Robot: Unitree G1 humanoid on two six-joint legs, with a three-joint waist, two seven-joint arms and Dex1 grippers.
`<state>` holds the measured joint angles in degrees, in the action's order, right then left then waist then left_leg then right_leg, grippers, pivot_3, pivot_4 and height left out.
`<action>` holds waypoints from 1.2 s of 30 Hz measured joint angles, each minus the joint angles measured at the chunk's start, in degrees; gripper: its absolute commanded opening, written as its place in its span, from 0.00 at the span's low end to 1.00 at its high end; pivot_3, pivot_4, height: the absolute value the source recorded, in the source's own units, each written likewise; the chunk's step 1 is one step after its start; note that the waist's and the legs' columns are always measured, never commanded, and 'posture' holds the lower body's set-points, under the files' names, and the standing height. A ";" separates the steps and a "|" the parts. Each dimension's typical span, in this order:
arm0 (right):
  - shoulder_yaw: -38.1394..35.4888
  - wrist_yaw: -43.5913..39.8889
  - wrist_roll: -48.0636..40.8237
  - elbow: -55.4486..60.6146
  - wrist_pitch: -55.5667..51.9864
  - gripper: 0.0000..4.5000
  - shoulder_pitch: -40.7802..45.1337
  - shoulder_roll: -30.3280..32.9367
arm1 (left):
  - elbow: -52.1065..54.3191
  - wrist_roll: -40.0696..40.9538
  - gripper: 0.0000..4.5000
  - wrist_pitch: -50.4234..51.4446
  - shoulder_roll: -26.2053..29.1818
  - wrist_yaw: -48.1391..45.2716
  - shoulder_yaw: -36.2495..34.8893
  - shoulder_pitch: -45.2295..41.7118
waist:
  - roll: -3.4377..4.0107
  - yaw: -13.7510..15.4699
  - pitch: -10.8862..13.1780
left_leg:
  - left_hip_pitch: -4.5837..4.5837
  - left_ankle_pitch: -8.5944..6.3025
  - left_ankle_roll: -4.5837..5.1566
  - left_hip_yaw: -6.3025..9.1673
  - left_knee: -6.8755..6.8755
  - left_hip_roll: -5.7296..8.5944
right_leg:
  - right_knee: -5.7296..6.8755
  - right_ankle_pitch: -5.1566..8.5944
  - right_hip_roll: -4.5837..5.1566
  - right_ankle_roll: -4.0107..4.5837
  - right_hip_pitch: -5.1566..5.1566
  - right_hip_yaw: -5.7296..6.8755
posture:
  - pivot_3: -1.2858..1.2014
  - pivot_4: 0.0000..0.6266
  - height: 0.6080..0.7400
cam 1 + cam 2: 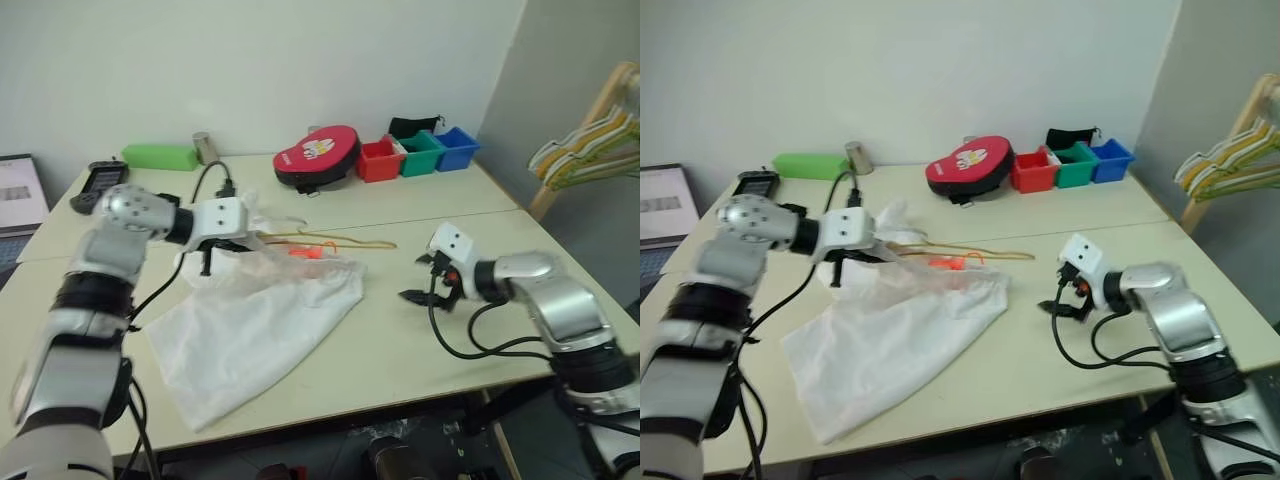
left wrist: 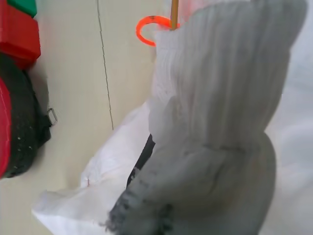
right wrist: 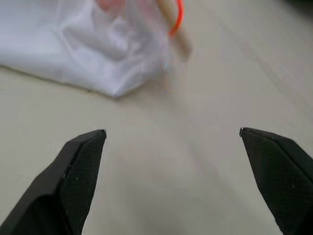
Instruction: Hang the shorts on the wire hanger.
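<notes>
The white shorts (image 1: 255,320) lie spread on the table, with the waistband lifted at the far left corner. My left gripper (image 1: 232,240) is shut on that gathered waistband (image 2: 220,98), and the fabric partly hides its fingers. The thin yellow-orange wire hanger (image 1: 350,241) lies flat along the far edge of the shorts, its orange hook (image 2: 146,30) beside the bunched cloth. Its left end runs under the raised fabric. My right gripper (image 3: 171,132) hovers low over bare table to the right of the shorts, open wide and holding nothing.
A red round case (image 1: 317,155) and red, green and blue bins (image 1: 420,153) sit at the table's back. A green box (image 1: 160,156) and a metal cup (image 1: 204,147) stand back left. A bunch of hangers (image 1: 585,145) hangs on a wooden rack at right.
</notes>
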<state>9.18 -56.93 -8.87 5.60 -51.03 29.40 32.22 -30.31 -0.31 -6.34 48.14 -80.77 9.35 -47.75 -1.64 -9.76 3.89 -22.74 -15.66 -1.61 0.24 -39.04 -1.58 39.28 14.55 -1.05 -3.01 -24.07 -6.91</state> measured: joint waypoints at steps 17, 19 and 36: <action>-0.92 0.06 -8.41 -29.38 -3.35 0.87 16.68 -15.96 | 18.62 7.34 0.00 20.68 5.75 1.50 -5.36 8.34 | 0.02 1.73 0.01 | 0.75 0.17 0.27 0.53 0.05 -0.03 | -0.04 0.10 -0.15 -0.13 0.79 0.39 | 0.52 0.02 1.00; -0.44 -0.57 -8.86 -28.45 -3.46 0.78 16.39 -15.63 | 18.87 7.58 0.00 20.81 5.81 1.71 -5.39 8.68 | 0.02 2.01 0.01 | 0.71 0.17 0.27 0.57 0.07 -0.03 | -0.11 0.09 -0.14 -0.12 0.79 0.46 | 0.52 0.02 1.00; 0.06 -0.22 -10.53 -23.79 -4.52 0.01 13.53 -13.16 | 17.52 7.82 0.00 19.24 5.78 2.60 -5.19 8.27 | 0.04 1.84 0.03 | 0.68 0.17 0.27 0.61 0.09 -0.04 | -0.18 0.13 -0.14 -0.17 0.81 0.51 | 0.51 0.02 1.00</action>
<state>9.25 -57.15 -19.40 -18.19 -55.55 42.93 19.06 -12.79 7.51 12.91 53.92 -78.17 4.16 -39.48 -1.60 -7.92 3.91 -22.06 -15.49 -1.34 0.85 -38.95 -1.61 39.10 14.67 -1.19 -3.18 -23.27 -6.40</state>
